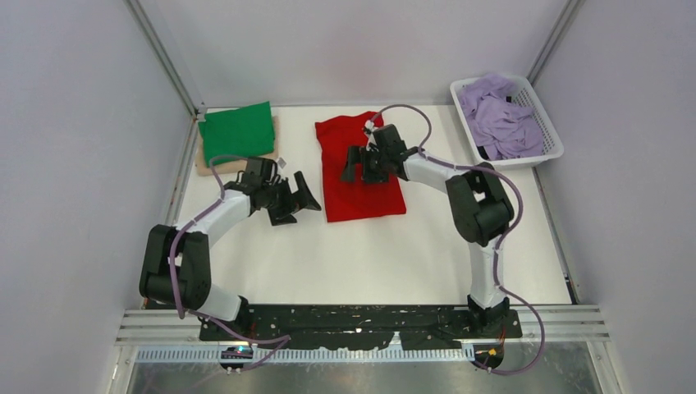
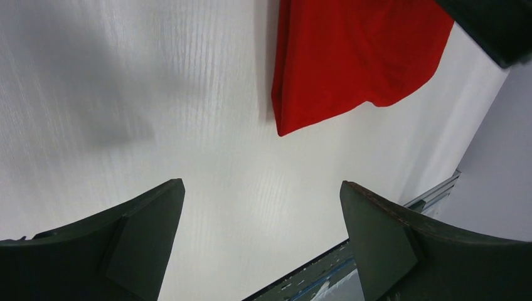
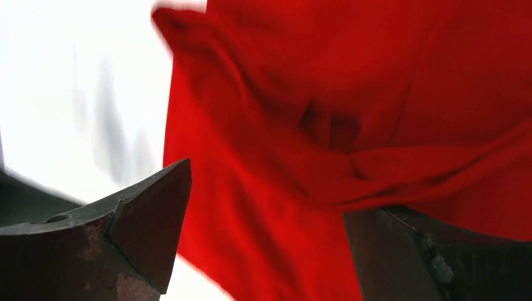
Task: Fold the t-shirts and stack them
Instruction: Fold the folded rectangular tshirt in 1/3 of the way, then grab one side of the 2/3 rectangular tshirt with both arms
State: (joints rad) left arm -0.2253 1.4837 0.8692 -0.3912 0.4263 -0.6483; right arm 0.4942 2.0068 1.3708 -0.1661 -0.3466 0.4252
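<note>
A bright red t-shirt lies part-folded as a long strip in the middle of the white table. My right gripper hovers open over its upper middle; in the right wrist view the red cloth fills the space between and beyond my open fingers, with folds across it. My left gripper is open and empty over bare table just left of the shirt; its wrist view shows the shirt's corner ahead. A folded green t-shirt lies on a folded beige one at the far left. Lavender t-shirts fill the basket.
The white mesh basket stands at the far right corner. Grey walls enclose the table on three sides. The metal rail with both arm bases runs along the near edge. The table edge shows in the left wrist view.
</note>
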